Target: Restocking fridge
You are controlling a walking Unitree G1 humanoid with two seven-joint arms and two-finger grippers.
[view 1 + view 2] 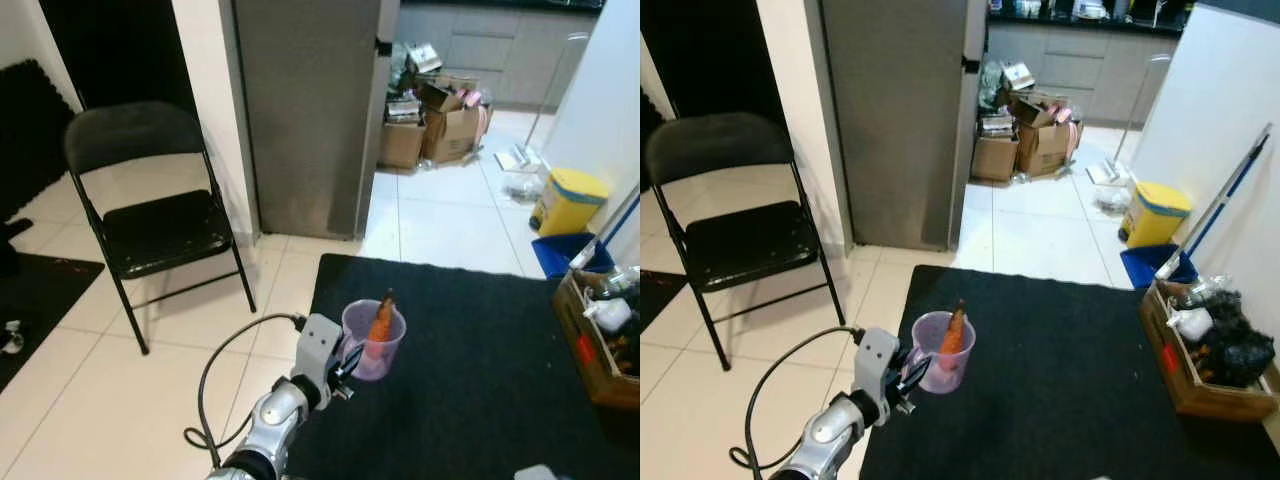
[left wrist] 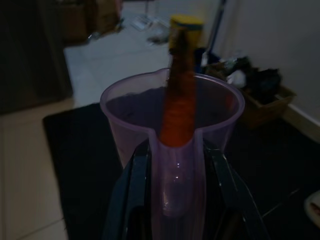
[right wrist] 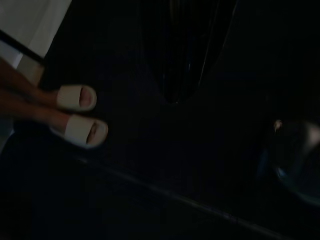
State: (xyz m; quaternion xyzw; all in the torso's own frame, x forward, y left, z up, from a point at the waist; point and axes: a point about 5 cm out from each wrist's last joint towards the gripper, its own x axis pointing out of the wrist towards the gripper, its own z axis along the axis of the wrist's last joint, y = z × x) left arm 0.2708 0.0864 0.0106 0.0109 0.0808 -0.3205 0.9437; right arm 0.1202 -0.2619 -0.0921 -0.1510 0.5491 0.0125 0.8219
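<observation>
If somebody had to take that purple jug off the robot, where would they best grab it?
By its round body, from the side opposite the handle. The left gripper is clamped on the handle of the purple jug, which stands upright, its far wall free. Come in level, below the rim, clear of the carrot that sticks out above it.

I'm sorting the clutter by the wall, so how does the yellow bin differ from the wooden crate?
The yellow bin is rounded, bright yellow and lidded; the wooden crate is boxy, brown and open on top. The bin stands on white tile, the crate at the edge of the black mat. The crate holds bottles and dark items; the bin's contents are hidden. Both sit on the floor near the white wall.
</observation>
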